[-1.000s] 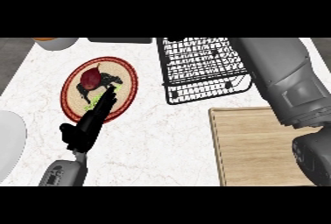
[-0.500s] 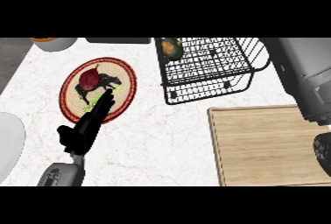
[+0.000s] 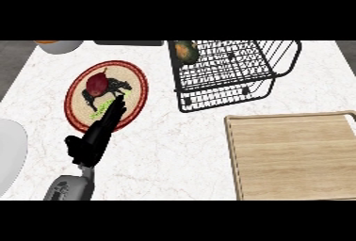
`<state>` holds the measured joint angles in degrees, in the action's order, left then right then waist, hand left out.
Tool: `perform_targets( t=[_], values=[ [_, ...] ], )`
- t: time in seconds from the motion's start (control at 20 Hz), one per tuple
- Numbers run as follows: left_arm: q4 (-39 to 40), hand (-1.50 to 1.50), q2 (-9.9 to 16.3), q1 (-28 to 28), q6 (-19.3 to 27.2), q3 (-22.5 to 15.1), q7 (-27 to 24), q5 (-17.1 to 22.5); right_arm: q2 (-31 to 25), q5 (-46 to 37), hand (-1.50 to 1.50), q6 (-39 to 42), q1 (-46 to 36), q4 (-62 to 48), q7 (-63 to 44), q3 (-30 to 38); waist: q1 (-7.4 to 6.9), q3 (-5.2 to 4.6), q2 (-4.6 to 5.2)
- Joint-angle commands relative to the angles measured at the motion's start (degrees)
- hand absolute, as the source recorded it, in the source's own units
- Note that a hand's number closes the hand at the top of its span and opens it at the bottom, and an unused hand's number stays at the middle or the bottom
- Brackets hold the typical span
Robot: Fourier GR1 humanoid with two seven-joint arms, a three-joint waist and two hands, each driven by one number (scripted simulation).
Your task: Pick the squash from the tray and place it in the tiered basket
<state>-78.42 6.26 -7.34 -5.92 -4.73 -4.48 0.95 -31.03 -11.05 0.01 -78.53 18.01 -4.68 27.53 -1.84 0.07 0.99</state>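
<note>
A green-and-orange squash (image 3: pixel 184 51) lies in the far left corner of the black wire tiered basket (image 3: pixel 236 70), at the back of the counter. In front of the basket, at the right, sits the light wooden tray (image 3: pixel 295 155), with nothing on it. My left hand (image 3: pixel 97 136) rests at the lower left, open, its straight fingers pointing up over the edge of a red-rimmed plate (image 3: pixel 139 96). My right hand does not show in this view.
The red-rimmed plate carries a dark red round item (image 3: pixel 97 84) and some green bits. A white rounded dish (image 3: pixel 8 155) shows at the left edge. An orange-filled bowl (image 3: pixel 59 45) stands at the back left.
My right arm has drawn back out of the view at the right. With it gone, the squash shows in the basket's far left corner. The left hand has not moved.
</note>
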Motion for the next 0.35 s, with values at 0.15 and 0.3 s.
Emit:
perform_targets(
  t=[0.15, 0.3],
  values=[
    [-1.11, 0.00, 1.14, 1.55, -1.54, 0.26, -1.52, 0.35, -14.16, 3.86, -1.50, 10.70, 6.99, -2.72, 6.38, 5.13, -0.87, 0.10, 0.44],
    [-1.00, 0.00, 0.06, -0.49, -0.63, 0.25, -0.19, 0.34, -18.73, 3.59, -1.50, 17.99, 9.06, -4.12, 7.61, 4.78, -0.97, 0.12, 0.50]
  ],
)
